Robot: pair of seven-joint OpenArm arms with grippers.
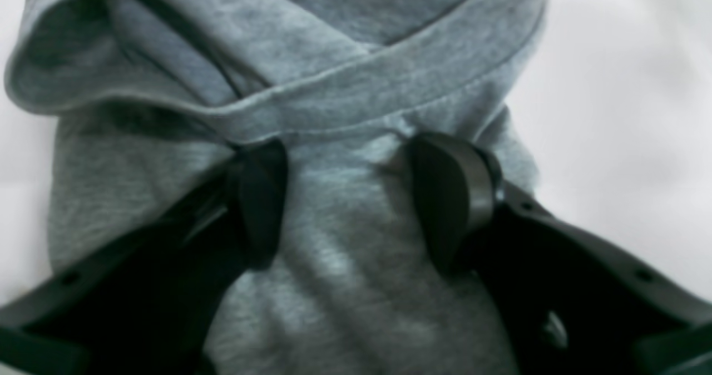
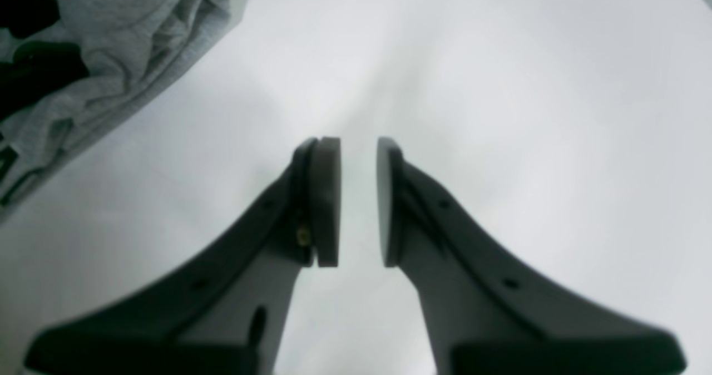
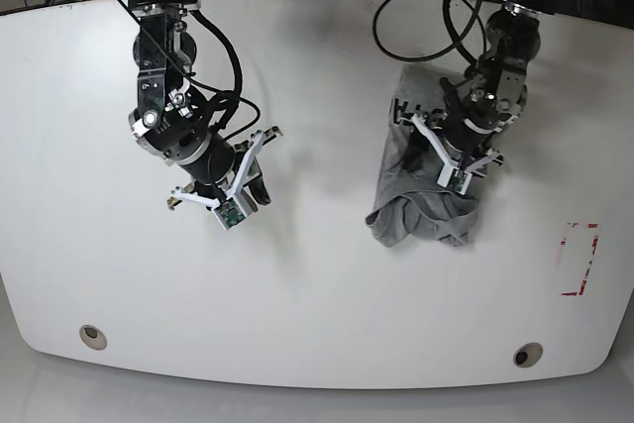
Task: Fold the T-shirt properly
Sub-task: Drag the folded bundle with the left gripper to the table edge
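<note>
The light grey T-shirt [image 3: 416, 213] lies folded into a narrow strip, with its near end loosely bunched, on the right half of the white table [image 3: 317, 284]. My left gripper [image 3: 457, 158] hangs over that strip. In the left wrist view it [image 1: 350, 147] is shut on a thick bunch of the T-shirt [image 1: 345, 74], just below a hemmed band. My right gripper [image 3: 233, 190] hovers over bare table at the left, well away from the cloth. Its fingers [image 2: 359, 197] stand open by a narrow gap with nothing between them. A corner of the T-shirt [image 2: 111, 58] with black print shows at the top left of the right wrist view.
A red rectangle outline [image 3: 580, 260] is marked on the table near its right edge. Two round holes [image 3: 91, 336] [image 3: 527, 355] sit near the front edge. Cables and the arm bases stand along the back edge.
</note>
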